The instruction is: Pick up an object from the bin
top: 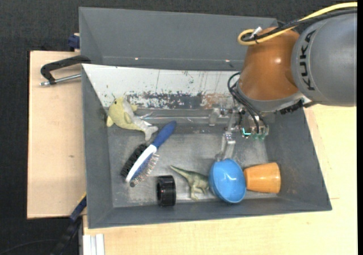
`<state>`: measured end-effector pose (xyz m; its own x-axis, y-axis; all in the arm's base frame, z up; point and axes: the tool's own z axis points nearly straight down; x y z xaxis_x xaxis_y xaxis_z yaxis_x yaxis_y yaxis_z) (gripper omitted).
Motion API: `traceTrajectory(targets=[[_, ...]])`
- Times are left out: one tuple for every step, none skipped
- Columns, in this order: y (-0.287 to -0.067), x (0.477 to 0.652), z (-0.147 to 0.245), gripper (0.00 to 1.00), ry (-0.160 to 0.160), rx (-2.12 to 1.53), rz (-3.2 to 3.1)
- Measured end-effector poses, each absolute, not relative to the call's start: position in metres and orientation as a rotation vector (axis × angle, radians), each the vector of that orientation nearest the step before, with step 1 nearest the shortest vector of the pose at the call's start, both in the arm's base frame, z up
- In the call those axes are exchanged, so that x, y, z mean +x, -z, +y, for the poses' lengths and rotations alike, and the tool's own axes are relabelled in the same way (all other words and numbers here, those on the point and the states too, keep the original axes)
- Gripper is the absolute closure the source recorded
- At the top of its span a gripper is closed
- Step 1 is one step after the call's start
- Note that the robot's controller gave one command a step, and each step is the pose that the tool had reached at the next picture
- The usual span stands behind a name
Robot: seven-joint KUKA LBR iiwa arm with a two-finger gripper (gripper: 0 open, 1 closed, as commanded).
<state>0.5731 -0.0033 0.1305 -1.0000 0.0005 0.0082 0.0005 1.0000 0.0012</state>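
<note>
Arm (332, 58) comes in from the right, over the bin's (170, 35) back-right corner; its wrist w/ orange cover (266, 69) sits high near the back wall and tilts down toward the floor; yellow cable loops over the top of the cover.

Gripper (227, 147) hangs below the cover, a thin metal piece pointing down and a bit fwd into the right half of the bin; can't tell how wide it stands; nothing visible in its grasp; can't tell if it touches the floor.

Nearest thing: blue round bowl (228, 181), just in front of the gripper tip, near the front wall; close to it, contact unclear. Orange cup (263, 178) lies on its side, touching the bowl's right side. Small green dinosaur (193, 181) lies just left of the bowl.

Farther left, well apart from the gripper: black round cap (165, 190) by the front wall; brush (144, 158) w/ blue-and-white handle lying diagonally; pale yellow toy animal (125, 117) near the back-left corner.
</note>
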Motion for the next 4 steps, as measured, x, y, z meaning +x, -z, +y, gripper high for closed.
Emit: traceTrajectory(targets=[[-0.089, 0.514, -0.033, 0.00, 0.001, 0.396, -3.110], [-0.070, 0.493, 0.005, 0.00, 0.003, 0.820, -3.032], [-0.073, 0.497, 0.005, 1.00, -0.001, 0.820, -3.045], [-0.244, 0.498, -0.012, 1.00, -0.006, 0.815, -3.050]])
